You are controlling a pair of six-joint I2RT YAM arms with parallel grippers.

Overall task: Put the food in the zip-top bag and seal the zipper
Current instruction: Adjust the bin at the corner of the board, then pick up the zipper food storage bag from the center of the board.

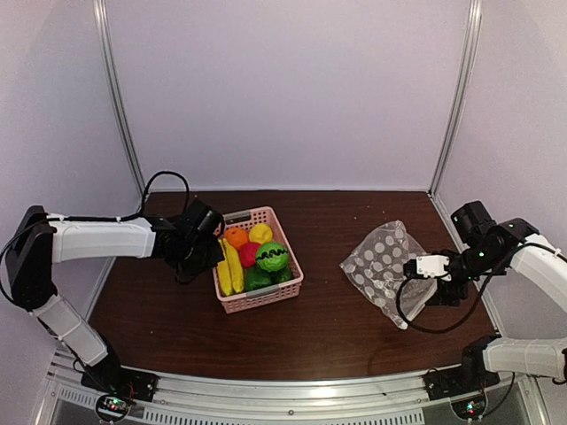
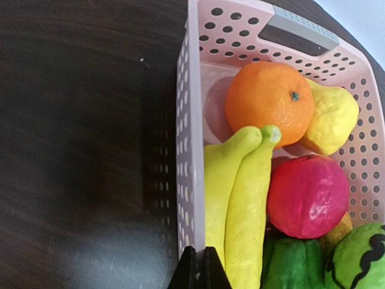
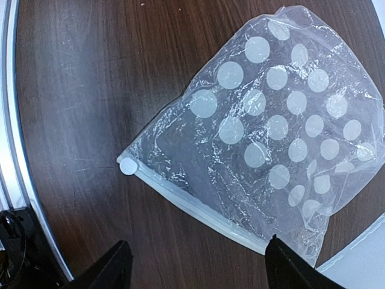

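Toy food heaped in a pink basket (image 1: 262,301), dotted zip-top bag (image 3: 271,126) lying apart on the dark wood-grain table (image 1: 337,319).
From above, the perforated hard-plastic basket sits at the table's nine o'clock. It holds a dimpled orange (image 2: 269,102), a lumpy yellow piece (image 2: 329,117), two smooth matte bananas (image 2: 243,205), a wrinkled red ball (image 2: 307,195) and ridged green pieces (image 2: 289,268). The left claw (image 2: 199,265) is pinched closed at the basket's outer wall, beside the bananas. At three o'clock the crinkled clear bag lies flat, its zipper (image 3: 192,205) a pale strip along the edge nearest the right claw (image 3: 198,271), which hovers over it with fingers spread wide.
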